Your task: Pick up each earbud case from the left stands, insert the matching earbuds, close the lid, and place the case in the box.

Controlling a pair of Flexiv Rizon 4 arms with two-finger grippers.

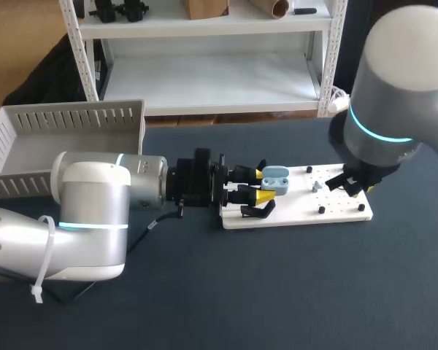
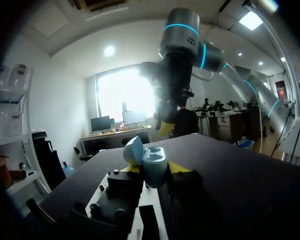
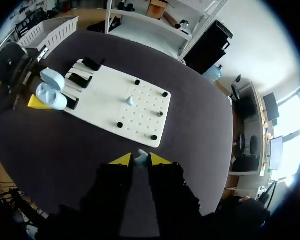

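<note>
A light blue earbud case (image 1: 276, 180) with its lid up sits between the yellow tips of my left gripper (image 1: 263, 185), which is shut on it over the left end of the white board (image 1: 299, 211). In the left wrist view the open case (image 2: 154, 162) fills the gap of the left gripper (image 2: 155, 170). My right gripper (image 3: 141, 160) hangs above the board's right edge, shut on a small light blue earbud (image 3: 141, 156). A second earbud (image 3: 130, 100) rests on the board (image 3: 105, 107). The case (image 3: 50, 90) also shows there.
Black stands (image 1: 255, 211) line the board's left end, and black pegs (image 1: 321, 210) dot its right half. The white slatted box (image 1: 66, 138) stands at the table's back left. Dark table surface lies open in front of the board.
</note>
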